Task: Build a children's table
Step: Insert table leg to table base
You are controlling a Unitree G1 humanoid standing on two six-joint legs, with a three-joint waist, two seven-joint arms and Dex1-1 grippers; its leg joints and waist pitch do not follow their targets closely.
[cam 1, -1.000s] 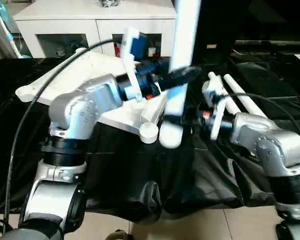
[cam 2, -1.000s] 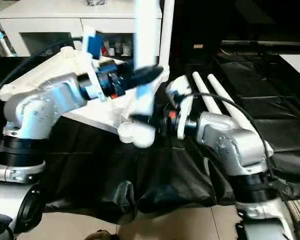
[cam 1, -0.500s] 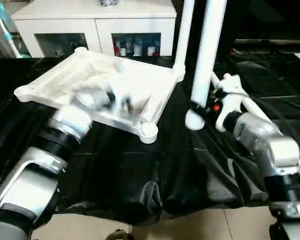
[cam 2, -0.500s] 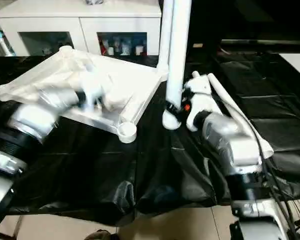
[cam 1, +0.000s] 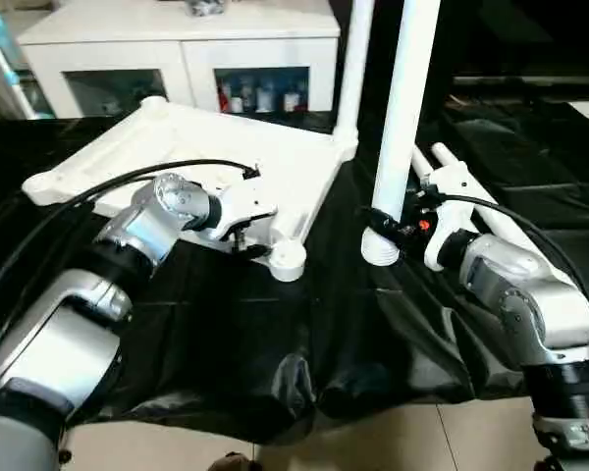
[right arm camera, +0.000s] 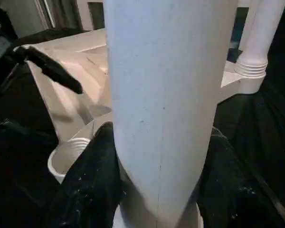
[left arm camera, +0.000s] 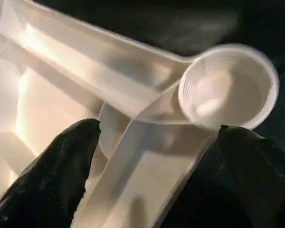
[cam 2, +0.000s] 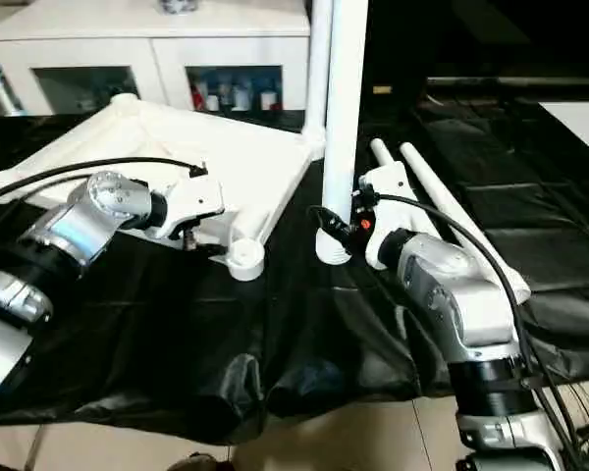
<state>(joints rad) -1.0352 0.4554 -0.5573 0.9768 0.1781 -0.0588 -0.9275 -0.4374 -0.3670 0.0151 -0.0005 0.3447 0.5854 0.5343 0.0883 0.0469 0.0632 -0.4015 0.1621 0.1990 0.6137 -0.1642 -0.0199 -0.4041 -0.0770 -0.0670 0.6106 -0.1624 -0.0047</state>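
Right claw (cam 1: 388, 228) around upright leg (cam 1: 404, 108)

Table top (cam 1: 206, 147) + legs (cam 1: 404, 118): smooth white plastic, semi-gloss. Table cover (cam 1: 275, 343): glossy black sheet, wrinkled.

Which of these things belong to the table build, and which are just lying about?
Job:
- table top
- fitted leg
- leg in right gripper
- two spare legs

Lying about:
- cabinet
- black cover

Even indoor light; wrist views dim, soft.
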